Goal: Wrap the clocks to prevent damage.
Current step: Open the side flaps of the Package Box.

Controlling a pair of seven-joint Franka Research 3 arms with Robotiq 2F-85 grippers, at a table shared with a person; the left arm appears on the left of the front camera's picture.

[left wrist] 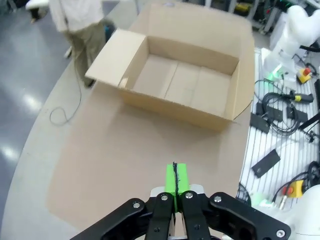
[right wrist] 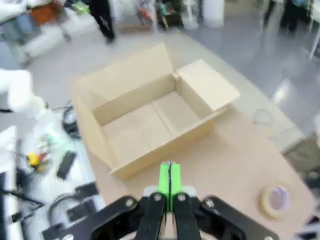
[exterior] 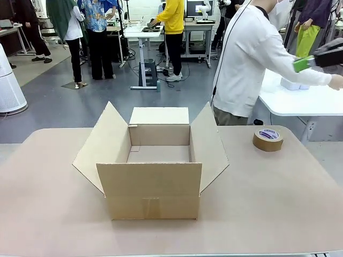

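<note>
Two grippers, both shut. Your left gripper point(left wrist: 175, 172) has its green pads point(left wrist: 181, 176) pressed flat against each other and hangs above the bare table point(left wrist: 115, 165), with the box point(left wrist: 175, 107) beyond it. Your right gripper point(right wrist: 169, 175) reads the same, with its pads together. It is raised over the table with the box ahead of it and the tape point(right wrist: 273, 199) off to one side. In the front view this gripper also shows at upper right, in front of the person's arm. The box stands at mid-table with all four flaps point(exterior: 99, 147) folded outward, and bare cardboard shows inside. The tape lies flat near the table's far right edge, well apart from the box. The person point(exterior: 252, 59) stands at the far side, turned toward a white side table point(exterior: 300, 104). One hand point(exterior: 337, 81) reaches over it near some small white items point(exterior: 292, 83). You cannot tell from these views whether those items are the clocks.
</note>
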